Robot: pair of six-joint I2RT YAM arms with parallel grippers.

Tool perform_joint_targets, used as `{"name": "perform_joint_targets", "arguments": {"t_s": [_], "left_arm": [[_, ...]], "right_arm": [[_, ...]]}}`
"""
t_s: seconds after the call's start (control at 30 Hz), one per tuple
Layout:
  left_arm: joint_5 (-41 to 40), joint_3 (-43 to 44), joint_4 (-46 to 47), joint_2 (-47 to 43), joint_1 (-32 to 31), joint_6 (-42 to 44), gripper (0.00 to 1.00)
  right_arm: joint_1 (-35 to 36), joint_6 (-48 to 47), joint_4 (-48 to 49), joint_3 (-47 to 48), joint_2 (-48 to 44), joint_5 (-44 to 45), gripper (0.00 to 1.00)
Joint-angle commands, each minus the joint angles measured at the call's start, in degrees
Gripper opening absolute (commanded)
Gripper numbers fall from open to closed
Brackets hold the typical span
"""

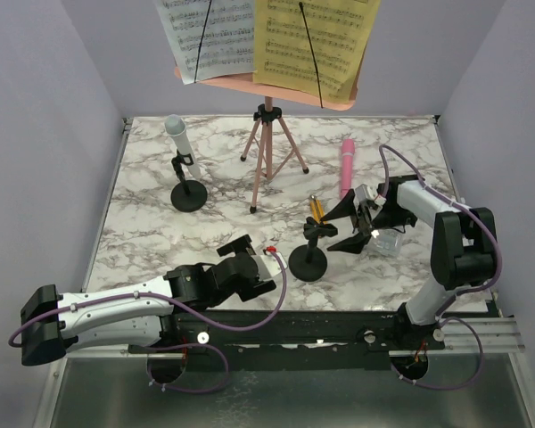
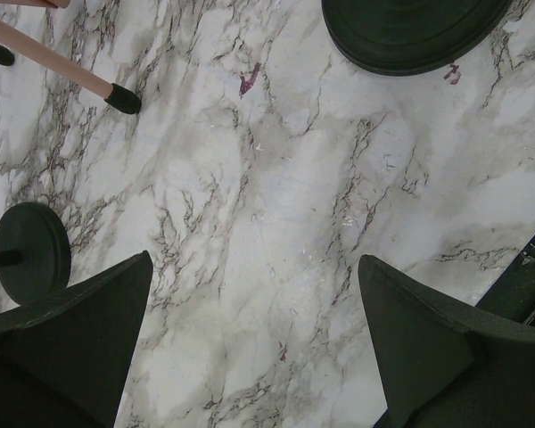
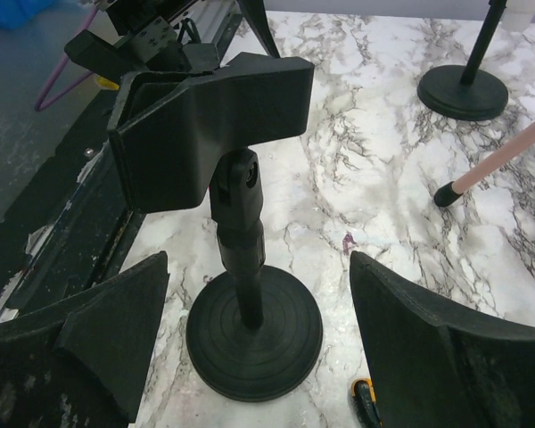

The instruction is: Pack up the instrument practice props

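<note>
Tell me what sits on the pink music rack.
Two sheet-music pages lean on the pink music rack: a white page and a yellow page beside it, each crossed by a black arm. The pages hide the rack's face.

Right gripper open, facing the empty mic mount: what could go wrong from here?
The right gripper may close off-centre on the empty mic mount and tip it. The cutter lies beside the mount's base; a finger could shove it. Swinging the mount away could catch the pink tripod leg and topple the stand.
</note>
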Motion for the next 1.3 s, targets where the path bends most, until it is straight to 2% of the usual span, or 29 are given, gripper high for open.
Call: {"name": "perform_joint_targets", "arguments": {"t_s": [0.0,0.53,1.27], "left_arm": [[1.17,1.24,-0.46,-0.47,0.32,-0.54,0.99],[0.93,1.09,-0.57,0.53,0.39,-0.68,0.99],[1.00,1.14,-0.52,1.10,0.49,-0.64,0.99]], "right_arm": [[2.13,-3.83,-1.04,2.24,1.36,-1.97,0.85],[10.05,-2.44,-0.45,3.80,4.78,-0.03,0.80],[13.30,-1.70,-1.05,6.18,7.26,0.62,0.60]]}}
